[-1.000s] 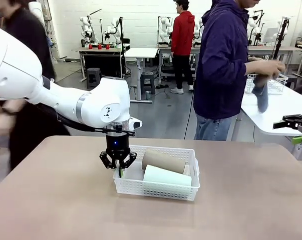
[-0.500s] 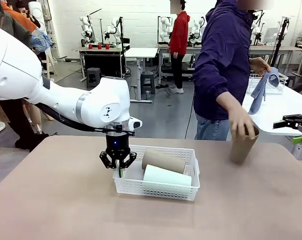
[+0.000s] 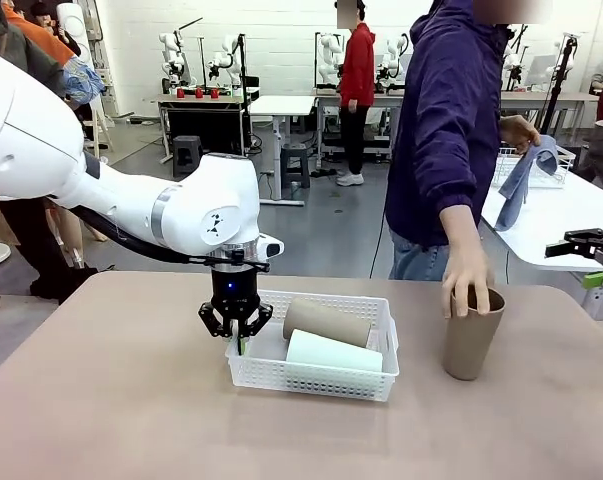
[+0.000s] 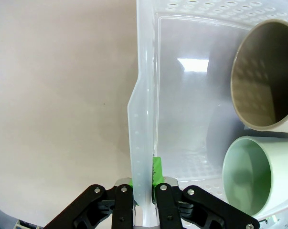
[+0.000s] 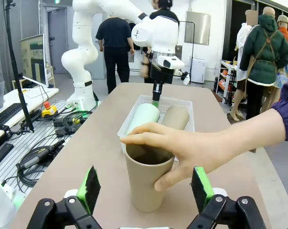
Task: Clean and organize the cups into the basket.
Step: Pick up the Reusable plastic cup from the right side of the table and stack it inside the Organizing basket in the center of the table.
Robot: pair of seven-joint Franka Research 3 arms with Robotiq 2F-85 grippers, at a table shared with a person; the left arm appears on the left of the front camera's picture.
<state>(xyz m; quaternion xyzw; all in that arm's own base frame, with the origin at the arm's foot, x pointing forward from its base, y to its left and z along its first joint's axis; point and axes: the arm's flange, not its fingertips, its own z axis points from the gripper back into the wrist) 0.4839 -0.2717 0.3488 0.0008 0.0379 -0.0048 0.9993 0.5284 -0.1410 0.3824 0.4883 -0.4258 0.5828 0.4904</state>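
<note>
Left hand [image 4: 144, 180], bottom centre, clamps the white mesh plastic basket [image 4: 143, 95] by its rim: probably light, bendy; rim suits.

Left arm [image 3: 196, 200] white, grey joint band; left end effector [image 3: 239, 340] black, blue light. Right end effector [image 5: 144, 191] black, green pads [image 5: 90, 187], silver screws.

two brown cups [image 3: 326, 322] [image 3: 472, 334], one mint cup [image 3: 333, 352], one basket [image 3: 311, 378]

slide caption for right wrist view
A person's hand holds an upright brown cup before the open right hand; behind, mint cup and tan cup lie in the basket.
</note>
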